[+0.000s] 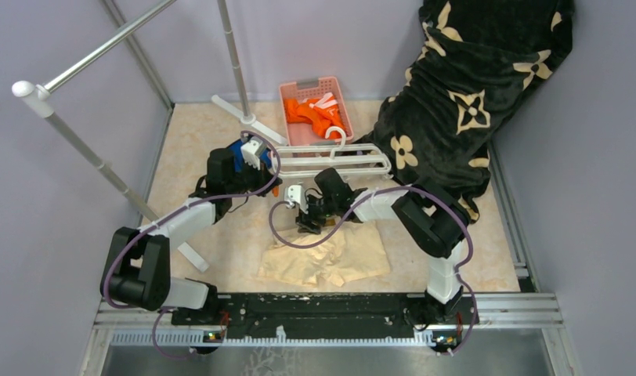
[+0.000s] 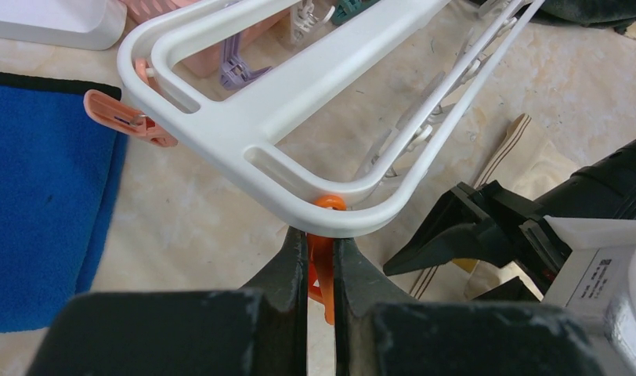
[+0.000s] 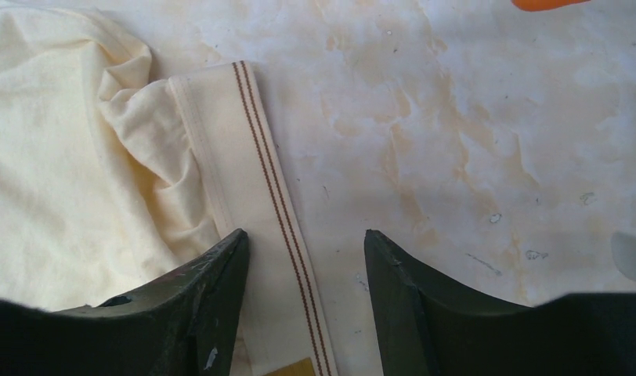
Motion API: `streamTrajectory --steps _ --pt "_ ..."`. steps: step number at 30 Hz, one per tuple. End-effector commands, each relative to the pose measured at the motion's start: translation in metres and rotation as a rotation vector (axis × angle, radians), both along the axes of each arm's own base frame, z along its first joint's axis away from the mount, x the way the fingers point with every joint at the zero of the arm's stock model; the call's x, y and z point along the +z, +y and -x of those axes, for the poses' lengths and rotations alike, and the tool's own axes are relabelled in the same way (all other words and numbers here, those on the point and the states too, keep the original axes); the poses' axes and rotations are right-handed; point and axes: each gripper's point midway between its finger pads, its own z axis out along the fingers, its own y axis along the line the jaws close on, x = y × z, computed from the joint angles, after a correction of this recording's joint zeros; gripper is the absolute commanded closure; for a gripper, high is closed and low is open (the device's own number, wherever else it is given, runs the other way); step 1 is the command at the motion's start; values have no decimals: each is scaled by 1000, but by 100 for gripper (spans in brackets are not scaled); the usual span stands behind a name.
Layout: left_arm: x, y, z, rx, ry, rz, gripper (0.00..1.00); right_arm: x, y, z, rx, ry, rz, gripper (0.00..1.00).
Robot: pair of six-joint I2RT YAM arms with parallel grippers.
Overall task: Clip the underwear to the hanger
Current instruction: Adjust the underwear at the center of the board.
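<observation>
While the left claw (image 2: 321,235) is clenched on an orange clip (image 2: 321,274) hanging at the near rounded corner of the hanger (image 2: 244,133), the right claw (image 3: 303,247) stands released just above the counter (image 3: 471,141). Its two dark fingers (image 3: 213,290) are spread either side of the striped waistband (image 3: 252,157) of the underwear (image 3: 64,172). Whether either finger touches the cloth cannot be told.

The clip's lower end shows between the left fingers. A small yellowish label (image 3: 295,368) on the waistband is cut off by the bottom edge of the right wrist view.

From above, the pale underwear lies rumpled and flat on the counter at the near side, between the two arm bases. Its far edge is tucked under the right claw, which the wrist and a looping cable partly cover. The white hanger lies just beyond, bars running left to right and hook toward a pink basket (image 1: 287,94). Its left end is beside the left wrist.

A blue cloth (image 2: 41,196) lies beside that end, running out of the left wrist view. A dark flowered blanket (image 1: 471,78) drapes the far right corner, over the counter's edge.
</observation>
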Motion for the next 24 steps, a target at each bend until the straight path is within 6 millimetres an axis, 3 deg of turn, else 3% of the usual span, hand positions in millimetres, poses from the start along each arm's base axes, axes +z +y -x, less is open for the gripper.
streamTrajectory --steps 1,4,8,16,20,24 --pt "12 4 -11 27 -34 -5 100 -31 -22 -2 -39 -44 151 48" --pt "12 5 -11 31 -36 -11 100 -30 -21 -17 -97 -85 157 51" --pt "12 5 -12 31 -34 -12 100 -10 -11 -33 -154 -128 97 45" --pt "13 5 -12 32 -34 -12 100 56 16 -17 -84 -112 -147 35" --pt "13 5 -12 32 -33 -13 100 67 19 -7 -40 -73 -188 33" --pt "13 5 -11 30 -32 -12 100 53 16 -8 -40 -57 -145 32"
